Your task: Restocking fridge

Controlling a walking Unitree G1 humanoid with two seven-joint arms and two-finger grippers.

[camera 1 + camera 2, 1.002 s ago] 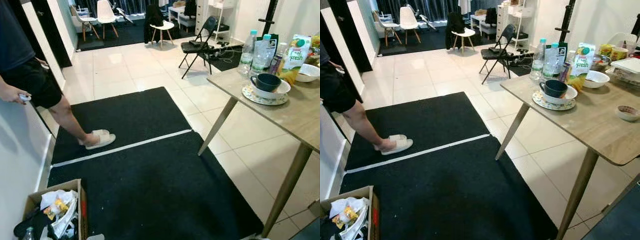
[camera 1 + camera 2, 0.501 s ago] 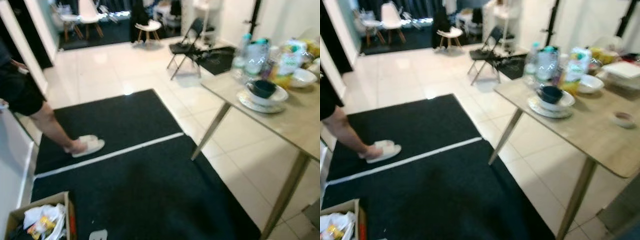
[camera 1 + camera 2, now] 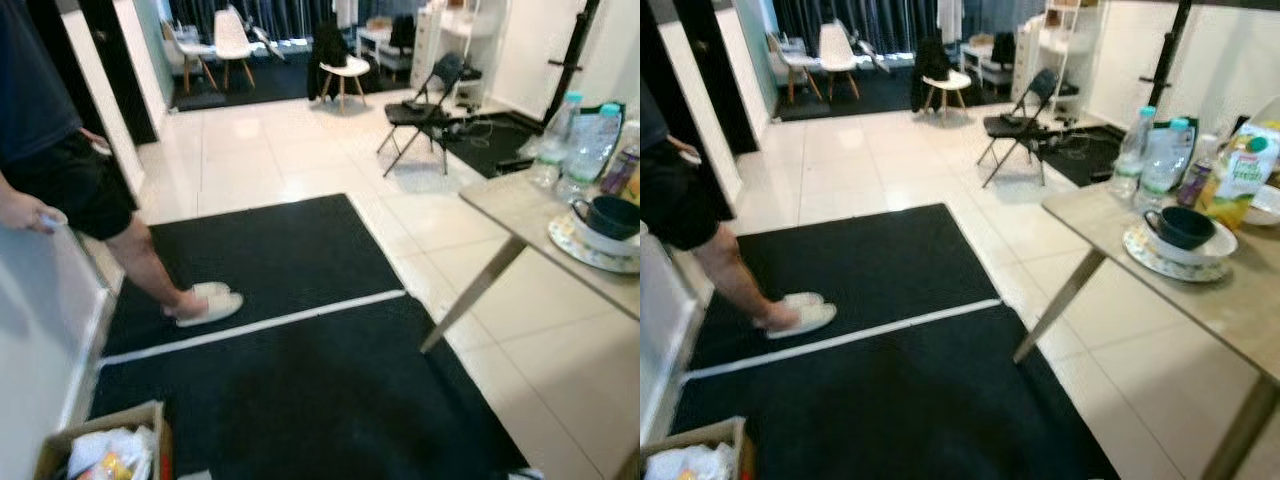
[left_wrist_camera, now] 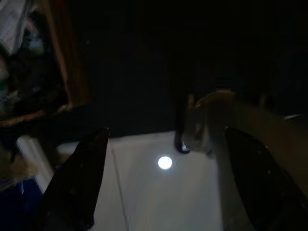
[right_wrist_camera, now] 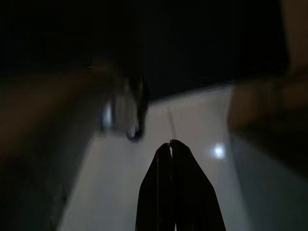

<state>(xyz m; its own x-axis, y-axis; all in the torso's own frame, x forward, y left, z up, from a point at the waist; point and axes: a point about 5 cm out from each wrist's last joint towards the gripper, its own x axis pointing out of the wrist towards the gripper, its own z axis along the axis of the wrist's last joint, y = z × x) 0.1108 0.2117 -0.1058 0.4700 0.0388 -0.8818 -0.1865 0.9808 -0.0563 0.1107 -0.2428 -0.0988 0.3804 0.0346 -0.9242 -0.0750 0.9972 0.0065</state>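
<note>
Both grippers are over the floor in dim wrist views: the left gripper (image 4: 163, 187) with its two black fingers spread wide apart and nothing between them, the right gripper (image 5: 174, 192) with its fingers pressed together at the tips, also holding nothing. Below each lies pale tile with a bright spot of reflected light and the edge of a dark mat; the rest is too dark to make out.

Groceries stand on the wooden table (image 3: 1230, 300) at the robot's right: two clear water bottles (image 3: 1130, 155) at the far corner, a juice carton (image 3: 1240, 175) just beside them, and a dark mug (image 3: 1182, 226) sitting in a white bowl on a patterned plate (image 3: 1160, 262). Another white bowl (image 3: 1268, 205) sits at the frame's edge behind the carton.

A black mat (image 3: 300, 380) crossed by a white stripe (image 3: 260, 325) covers the floor in front of the robot. A person (image 3: 60, 170) in dark shorts stands at the left beside a white surface, one foot in a pale slipper (image 3: 208, 305) on the mat. A cardboard box (image 3: 105, 450) of rubbish sits in the near left corner.

Farther back, a black folding chair (image 3: 1020, 125) stands on the tiles, with white chairs (image 3: 835, 55) and a small round stool (image 3: 945, 85) at the dark far end of the room
</note>
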